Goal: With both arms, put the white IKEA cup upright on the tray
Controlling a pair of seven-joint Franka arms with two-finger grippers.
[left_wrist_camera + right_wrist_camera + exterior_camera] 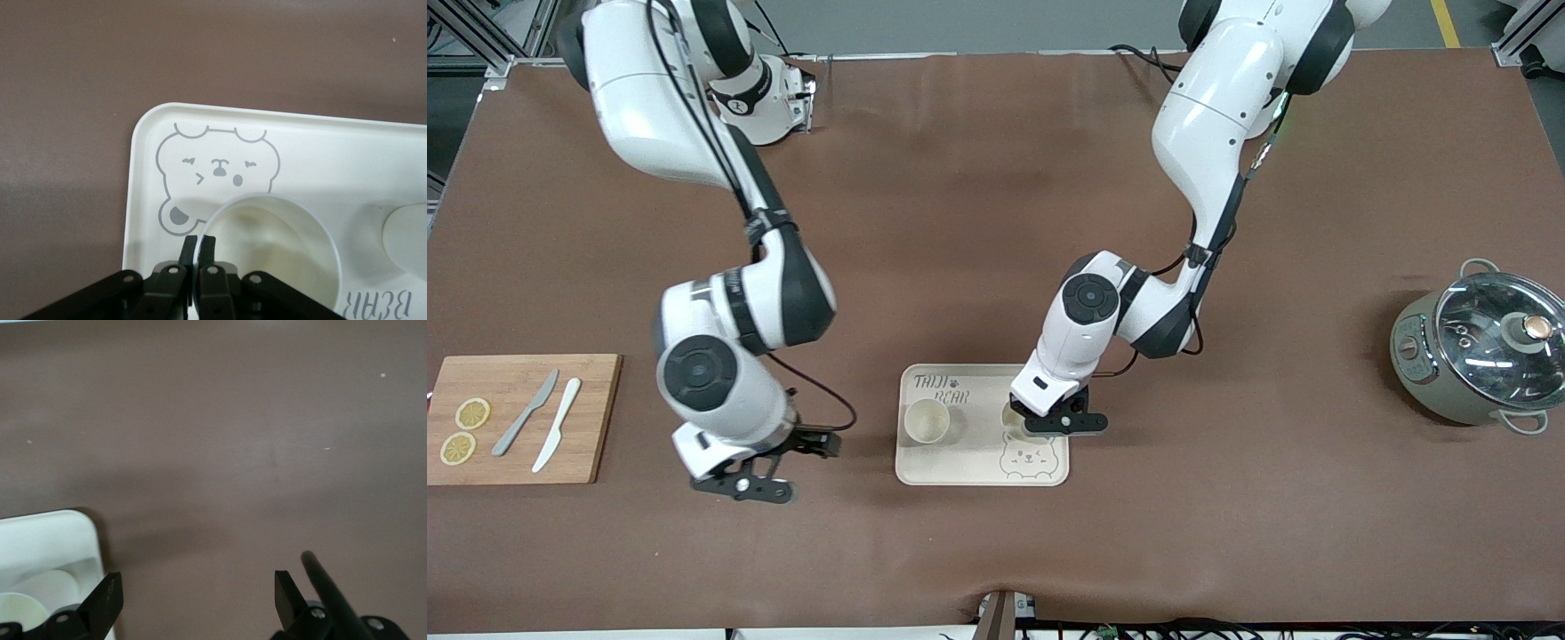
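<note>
The cream tray point(983, 469) with the bear face lies near the middle of the table. One white cup point(927, 420) stands upright on it, toward the right arm's end. My left gripper point(1024, 420) is over the tray, shut on the rim of a second white cup point(1010, 415), which the hand mostly hides. In the left wrist view the fingers point(190, 248) pinch the rim of this upright cup point(273, 233) above the tray point(143, 173). My right gripper point(758, 476) is open and empty over the bare table beside the tray. It point(197, 593) also shows open in the right wrist view, beside the tray's corner point(60, 530).
A wooden cutting board point(596, 418) with two lemon slices and two knives lies at the right arm's end. A grey pot with a glass lid point(1485, 351) stands at the left arm's end.
</note>
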